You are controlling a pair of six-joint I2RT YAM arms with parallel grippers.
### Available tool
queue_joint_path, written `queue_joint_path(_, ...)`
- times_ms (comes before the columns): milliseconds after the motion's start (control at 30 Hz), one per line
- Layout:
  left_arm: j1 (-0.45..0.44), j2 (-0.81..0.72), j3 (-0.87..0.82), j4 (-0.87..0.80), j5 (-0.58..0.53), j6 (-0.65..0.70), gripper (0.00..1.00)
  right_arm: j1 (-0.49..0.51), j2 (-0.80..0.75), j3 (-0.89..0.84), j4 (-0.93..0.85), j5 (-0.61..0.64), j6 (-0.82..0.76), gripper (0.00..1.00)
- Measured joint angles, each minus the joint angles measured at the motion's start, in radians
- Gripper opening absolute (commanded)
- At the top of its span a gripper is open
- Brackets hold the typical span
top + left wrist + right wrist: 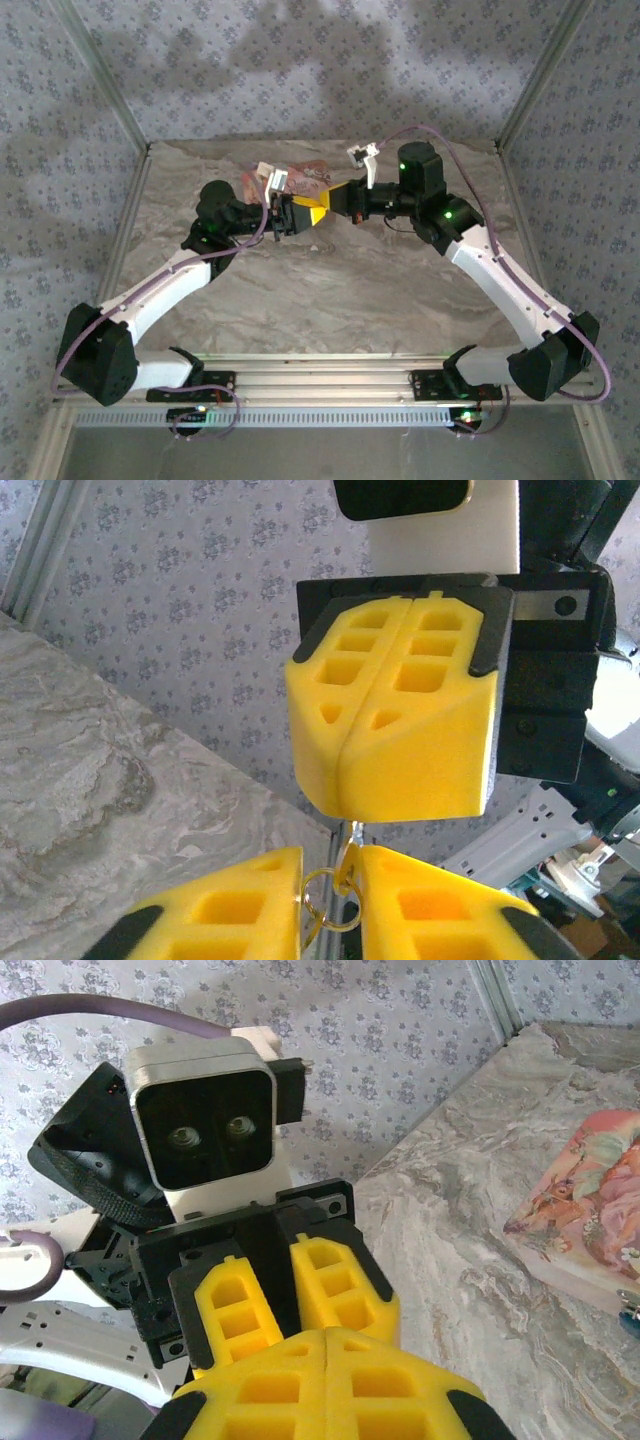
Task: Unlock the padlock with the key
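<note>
Key ring [328,905] sits pinched between left fingers [240,905]; right fingers [400,750] closed.

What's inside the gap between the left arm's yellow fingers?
A thin gold ring sits between the left gripper's fingers. A small metal piece runs from it up to the right gripper's shut pads, which cover anything further.

Pink flowery box [590,1200] on marbled table [470,1270]

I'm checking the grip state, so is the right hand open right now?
No, the left wrist view shows the right hand with its two yellow fingers pressed together, no gap.
</note>
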Motion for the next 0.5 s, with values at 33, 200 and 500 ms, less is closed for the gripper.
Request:
queue_joint_path(33,0.000,-0.001,0.000,0.000,0.000,-0.001,0.12,0.000,0.000,0.000,0.000,0.000,0.000,0.00)
queue_joint_path(200,0.000,-0.006,0.000,0.000,0.001,0.003,0.13,0.000,0.000,0.000,0.001,0.004,0.000,0.00)
queue_joint_path(500,0.000,-0.007,0.000,-0.001,0.000,0.006,0.16,0.000,0.000,-0.016,0.022,0.007,0.006,0.00)
